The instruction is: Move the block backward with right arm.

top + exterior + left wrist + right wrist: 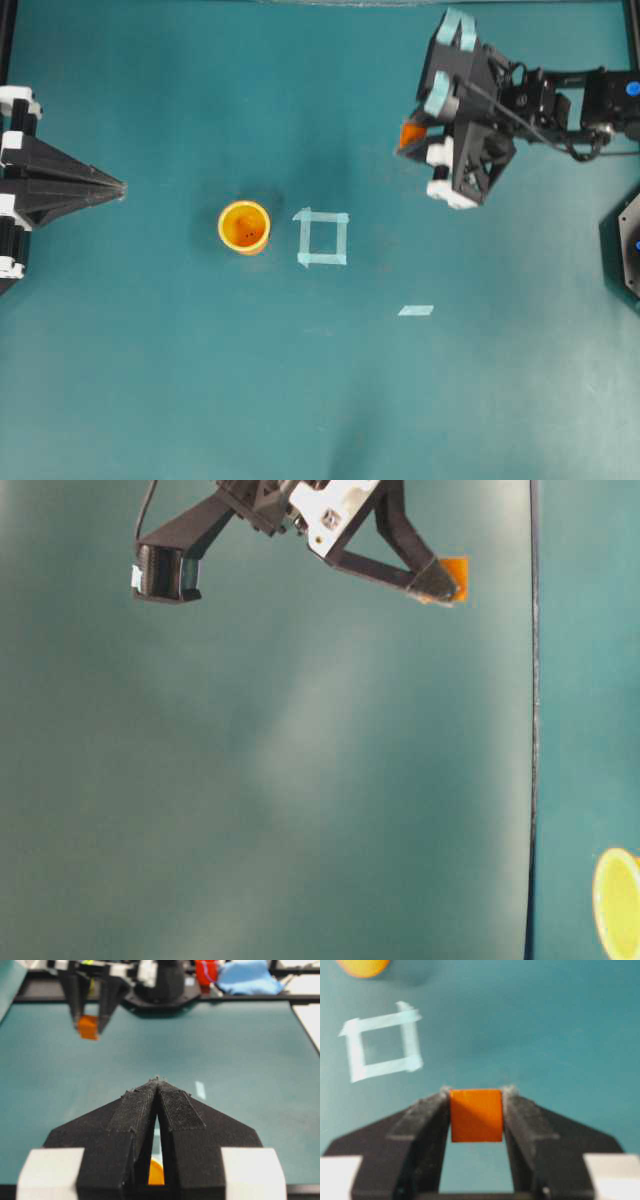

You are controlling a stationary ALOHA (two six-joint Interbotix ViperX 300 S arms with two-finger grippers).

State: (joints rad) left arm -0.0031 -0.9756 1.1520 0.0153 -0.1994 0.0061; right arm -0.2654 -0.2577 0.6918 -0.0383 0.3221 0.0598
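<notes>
While airborne, block point(476, 1115) clamped btwn right end effector point(476, 1094) fingertips

Mostly hidden behind right gripper point(425, 140) at two o'clock overhead: block point(411, 134). Cropped at table-level view's four o'clock edge: cup point(618, 903). Blurred: tape square point(381, 1048).

overhead looks straight down on your whole teal table point(150, 400), far out. table-level view sits low at the edge, rotated sideways, fairly near. left wrist cam rides behind the left gripper point(158, 1080), facing level across the table. right wrist cam looks down past the right gripper point(476, 1091), very close. you get the block point(476, 1115) in all four; tape square point(322, 238) in overhead and right wrist, and partly in left wrist.
</notes>
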